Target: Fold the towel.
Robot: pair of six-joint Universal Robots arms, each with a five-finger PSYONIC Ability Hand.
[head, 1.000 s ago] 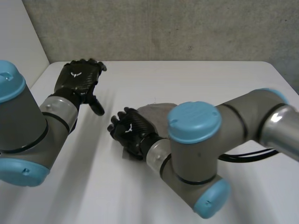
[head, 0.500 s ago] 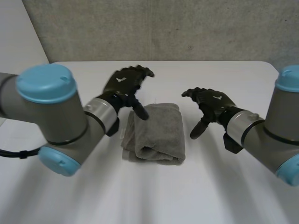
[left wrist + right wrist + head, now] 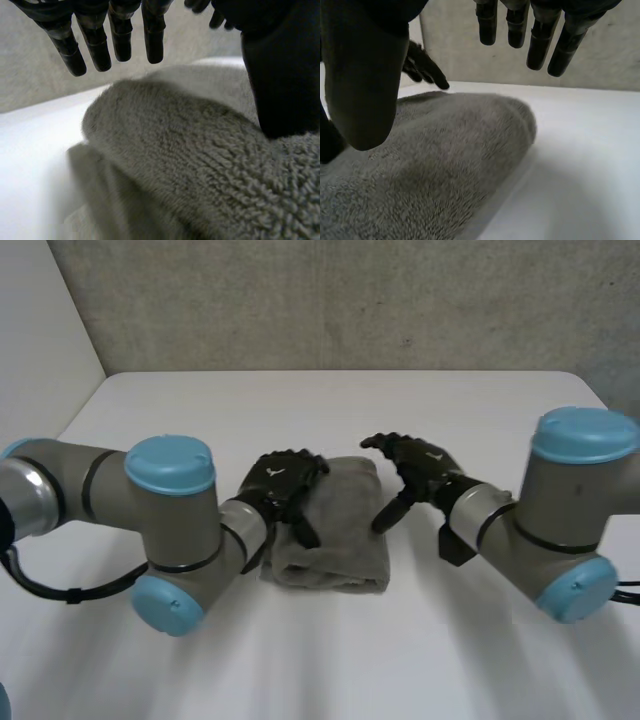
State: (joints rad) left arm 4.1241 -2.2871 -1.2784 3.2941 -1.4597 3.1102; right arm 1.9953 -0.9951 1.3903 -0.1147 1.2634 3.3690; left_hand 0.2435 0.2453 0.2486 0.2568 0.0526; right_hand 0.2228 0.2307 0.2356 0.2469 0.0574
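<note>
A grey towel (image 3: 340, 525) lies folded into a thick bundle in the middle of the white table (image 3: 330, 400). My left hand (image 3: 282, 485) hovers over its left edge, fingers (image 3: 120, 37) straight and apart, thumb (image 3: 280, 75) resting on the pile. My right hand (image 3: 420, 465) is at the towel's right far corner, fingers (image 3: 540, 35) spread above the cloth and thumb (image 3: 365, 80) down by it. In the left wrist view the towel (image 3: 200, 160) bulges under the palm. In the right wrist view the towel (image 3: 445, 165) lies under the palm. Neither hand grips the cloth.
The table's far edge meets a grey wall (image 3: 350, 300). Both grey arms reach in from the front sides, the left elbow (image 3: 170, 530) and right elbow (image 3: 570, 510) near the towel. Bare white table (image 3: 330, 660) stretches in front of it.
Both hands came in towards the towel: the left moved down from its far left corner onto its left edge, the right moved left up to its right far corner. The towel stayed put.
</note>
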